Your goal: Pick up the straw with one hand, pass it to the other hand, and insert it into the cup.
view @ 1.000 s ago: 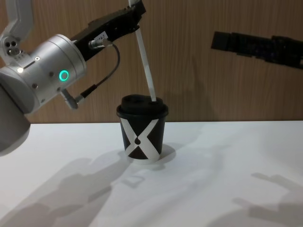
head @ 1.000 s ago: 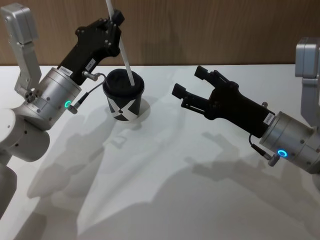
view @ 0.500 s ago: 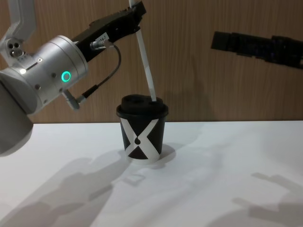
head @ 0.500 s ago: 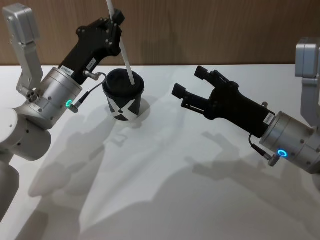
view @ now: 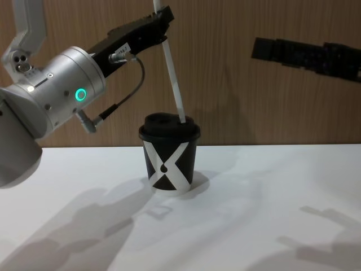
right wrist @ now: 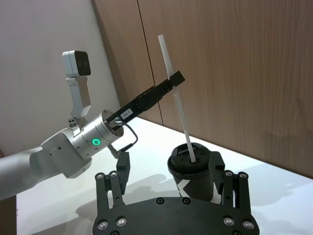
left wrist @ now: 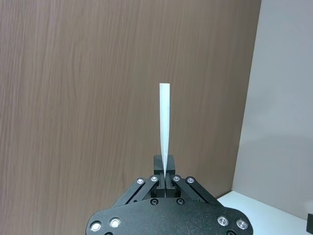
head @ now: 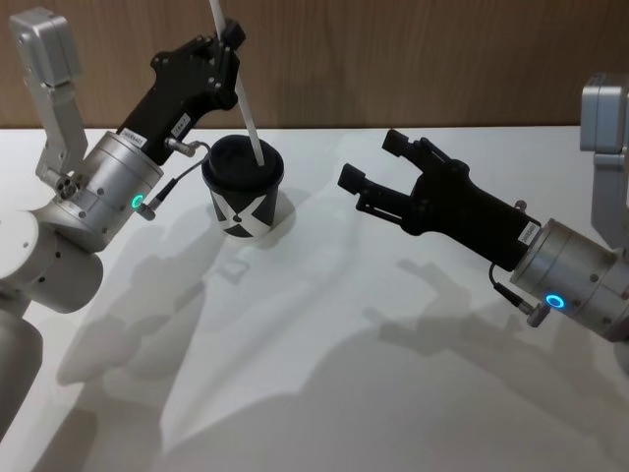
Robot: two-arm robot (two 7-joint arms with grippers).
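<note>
While the left arm's silver wrist drifts slightly downward and toward the wall compared with one second ago, the straw (head: 244,98) itself barely shifts: its lower tip sits in the lid opening of the cup (head: 243,197) exactly as in the earlier head and chest views. So the change is a small re-posing of the arm, not further insertion.

Left gripper (head: 232,44): above the cup and a little to its left, fingers closed tight on the straw's upper part, with a short length of straw standing out beyond the grip. The left wrist view confirms the pinch, with the straw (left wrist: 165,128) rising straight from between the shut fingertips. The straw leans from the grip down toward the cup's right, tilted rather than upright.

Right gripper (head: 377,167): well to the right of the cup, held above the table (head: 314,374), fingers spread wide and holding nothing. No motion across the three time steps; it reads as parked after the pass. From its wrist camera the cup (right wrist: 193,169) stands ahead with the straw (right wrist: 178,105) entering the lid.

Cup: upright on the table, lid on, white X facing the robot in the chest view (view: 168,164).

Judgement: the handover looks complete and insertion is begun but shallow; most of the straw is above the lid. What remains is pushing it down, then release. Risk: the tilt could lever the light cup sideways.
</note>
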